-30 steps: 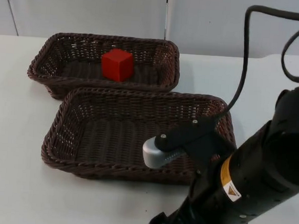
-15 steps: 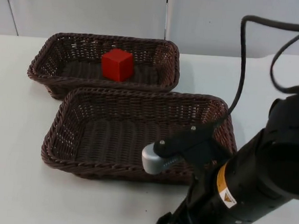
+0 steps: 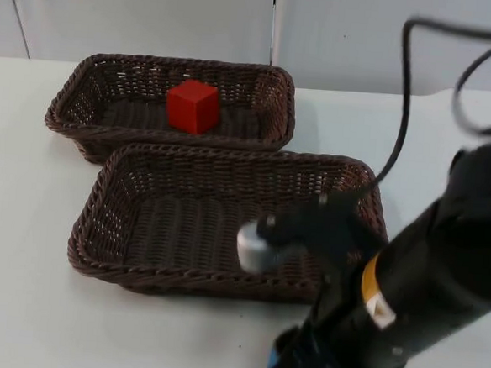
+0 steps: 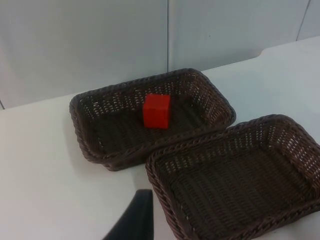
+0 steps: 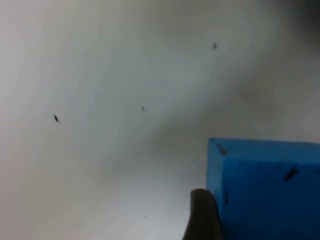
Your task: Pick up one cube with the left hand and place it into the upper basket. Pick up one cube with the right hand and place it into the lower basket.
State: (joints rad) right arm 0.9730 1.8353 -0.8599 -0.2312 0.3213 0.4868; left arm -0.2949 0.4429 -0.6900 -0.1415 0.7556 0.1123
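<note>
A red cube (image 3: 192, 106) (image 4: 156, 111) lies in the upper basket (image 3: 75, 96) (image 4: 80, 120). Nothing lies in the lower basket (image 3: 100, 216) (image 4: 165, 175). My right arm (image 3: 415, 288) reaches down over the table's front edge, just before the lower basket. A blue cube (image 5: 265, 175) sits close in the right wrist view, and a sliver of blue (image 3: 274, 360) peeks out under the arm. The right gripper (image 5: 260, 225) is shut on this cube, one fingertip (image 5: 202, 215) pressed against its side. My left gripper (image 4: 134, 220) waits off to the left, short of both baskets.
The two wicker baskets stand rim to rim in the middle of the white table (image 3: 19, 286). The grey partition wall (image 3: 156, 18) closes the far side. Bare table surrounds the baskets on the left and front.
The right arm dipped toward the table half a second ago and now sits slightly higher, blurred by motion. Baskets and red cube have not moved.
</note>
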